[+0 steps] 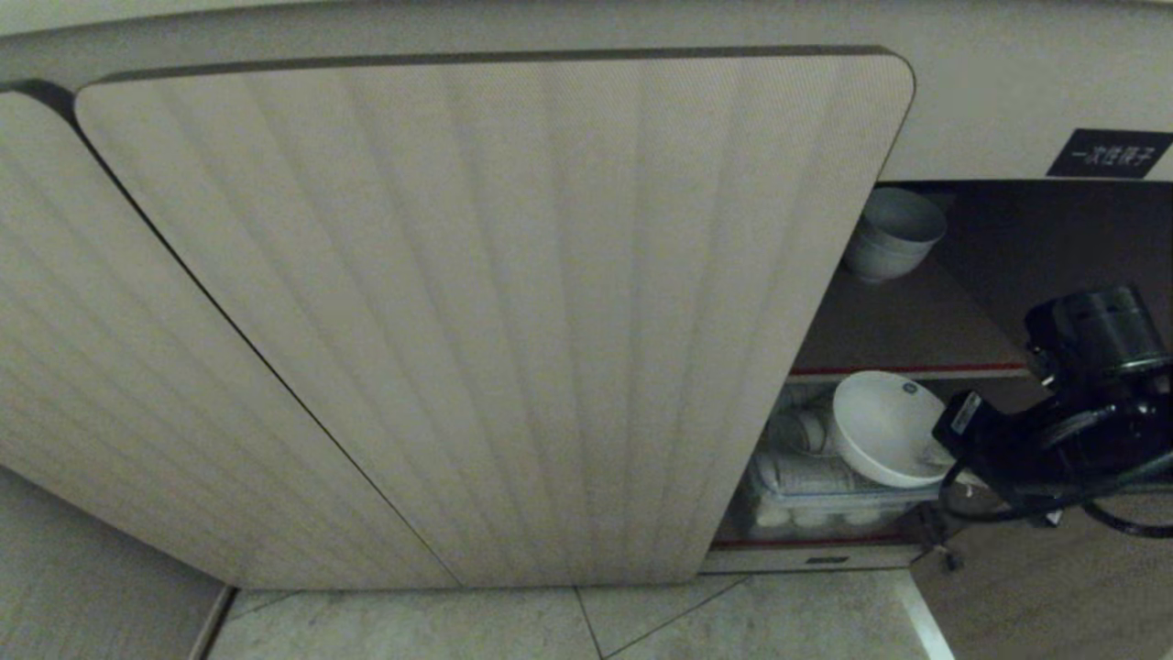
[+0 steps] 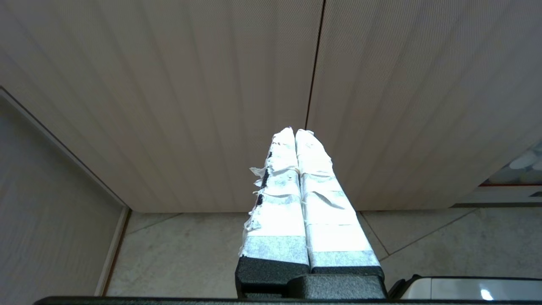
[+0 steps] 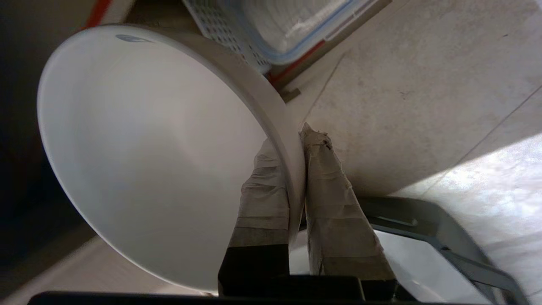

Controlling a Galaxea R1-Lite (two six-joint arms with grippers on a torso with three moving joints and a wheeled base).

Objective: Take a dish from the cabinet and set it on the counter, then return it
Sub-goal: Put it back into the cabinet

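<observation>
The dish (image 1: 882,423) is a small white bowl tipped on its side, hanging in front of the open right compartment of the cabinet (image 1: 504,321), just below the red-edged shelf (image 1: 907,371). My right gripper (image 1: 944,451) comes in from the right and is shut on the dish's rim. In the right wrist view one taped finger lies inside the dish (image 3: 148,148) and the other outside, with the right gripper (image 3: 293,142) pinching the wall. My left gripper (image 2: 295,130) is shut on nothing, facing the closed fluted doors. The counter is out of view.
Another white bowl (image 1: 893,234) stands on the upper shelf. A clear lidded container (image 1: 825,500) with white crockery sits on the lower shelf. A black label (image 1: 1109,153) hangs above the opening. Grey floor tiles (image 1: 550,623) lie below the doors.
</observation>
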